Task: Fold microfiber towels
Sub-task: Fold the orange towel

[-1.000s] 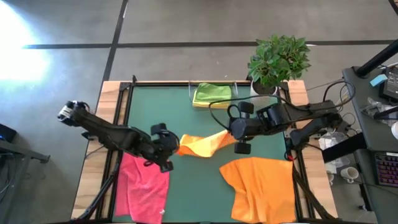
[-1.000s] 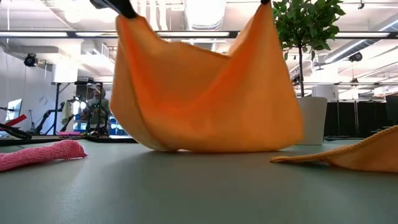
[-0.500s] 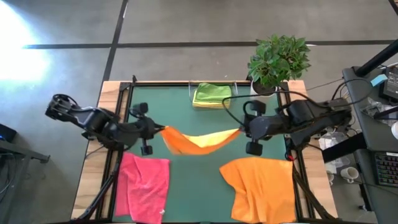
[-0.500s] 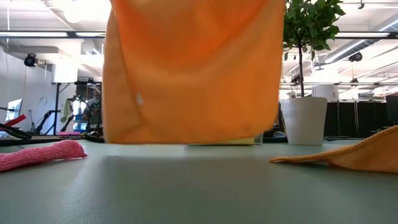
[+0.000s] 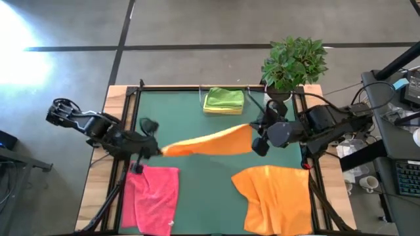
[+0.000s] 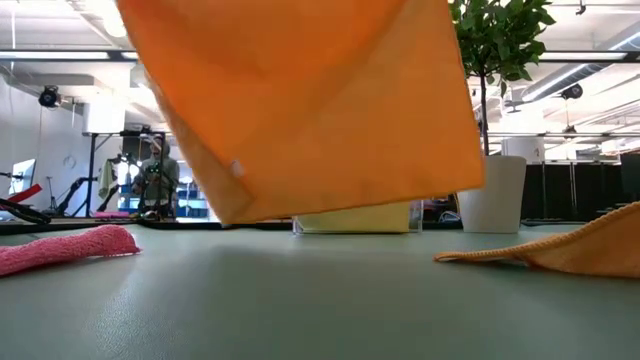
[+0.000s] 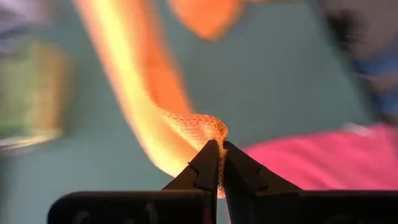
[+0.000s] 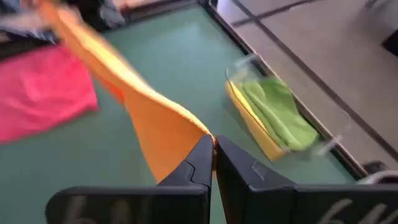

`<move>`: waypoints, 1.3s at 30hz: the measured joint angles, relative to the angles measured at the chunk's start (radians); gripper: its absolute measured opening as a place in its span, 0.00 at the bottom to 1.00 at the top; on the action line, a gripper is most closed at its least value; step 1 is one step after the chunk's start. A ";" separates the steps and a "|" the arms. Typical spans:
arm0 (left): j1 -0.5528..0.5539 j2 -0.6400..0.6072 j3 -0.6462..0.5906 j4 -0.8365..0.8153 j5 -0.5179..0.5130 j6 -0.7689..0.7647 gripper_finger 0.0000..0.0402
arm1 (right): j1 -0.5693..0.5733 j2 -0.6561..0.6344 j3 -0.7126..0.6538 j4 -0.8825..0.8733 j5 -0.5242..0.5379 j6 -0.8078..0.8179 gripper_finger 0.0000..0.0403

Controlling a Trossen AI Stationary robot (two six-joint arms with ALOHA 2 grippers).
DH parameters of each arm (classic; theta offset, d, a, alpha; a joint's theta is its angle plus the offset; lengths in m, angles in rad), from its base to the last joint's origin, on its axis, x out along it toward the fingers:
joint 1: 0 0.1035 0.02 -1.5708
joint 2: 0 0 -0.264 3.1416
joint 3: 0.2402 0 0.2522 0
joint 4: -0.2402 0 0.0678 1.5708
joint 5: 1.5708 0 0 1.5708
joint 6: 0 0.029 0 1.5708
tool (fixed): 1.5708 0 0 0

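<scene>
High view: I see the orange towel [image 5: 209,141] stretched mid-air, left gripper [image 5: 156,150] and right gripper [image 5: 254,136] each pinched tight on a corner.

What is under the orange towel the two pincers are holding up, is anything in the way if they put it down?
Nothing visible is in the way. The left pincer and right pincer hold the orange towel stretched above bare green mat. The pink towel, the other orange towel and the green towel lie off to the sides.
</scene>
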 joint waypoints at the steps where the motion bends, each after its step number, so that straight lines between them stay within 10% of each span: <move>1: 0.000 0.010 0.002 -0.001 0.058 0.002 0.00 | -0.001 0.002 0.000 0.029 -0.008 -0.005 0.02; 3: 0.000 0.032 0.033 -0.053 0.060 0.041 0.00 | 0.001 0.008 0.000 0.086 -0.094 -0.063 0.02; 7: 0.003 0.038 0.071 -0.181 -0.371 0.030 0.00 | 0.006 0.020 0.000 0.135 -0.053 -0.068 0.02; 11: -0.002 0.091 0.095 -0.208 -0.164 0.098 0.00 | 0.011 0.018 0.001 0.198 -0.060 -0.106 0.02; 39: 0.087 0.150 0.187 -0.294 -0.373 0.125 0.00 | 0.026 0.023 0.000 -0.028 0.096 -0.043 0.02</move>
